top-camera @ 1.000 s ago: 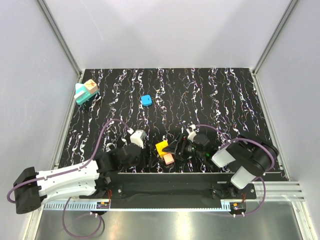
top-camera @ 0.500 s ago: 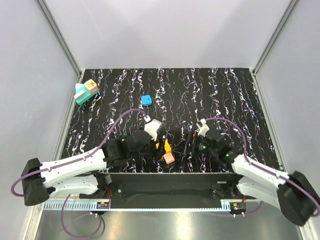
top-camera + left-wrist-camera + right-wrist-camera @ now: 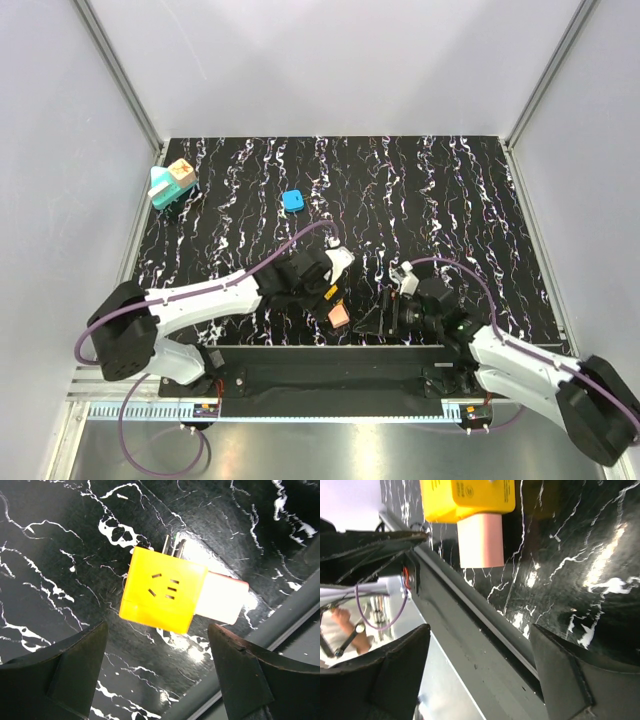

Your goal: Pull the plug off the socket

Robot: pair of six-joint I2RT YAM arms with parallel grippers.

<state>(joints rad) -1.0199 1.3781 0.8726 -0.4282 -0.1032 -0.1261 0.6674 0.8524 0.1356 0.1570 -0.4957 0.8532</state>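
The left claw (image 3: 157,630) and right claw (image 3: 477,630) are hanging released near one yellow cube (image 3: 162,596). One plug (image 3: 181,172) is sitting on one socket (image 3: 162,191).

From above, its own wrist hides the left gripper (image 3: 157,629); most of the yellow cube (image 3: 162,596) too.

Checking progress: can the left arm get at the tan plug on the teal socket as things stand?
Probably yes. The left gripper is open over the yellow block, and the plug sits exposed atop the socket in the far left corner, with only bare mat between.
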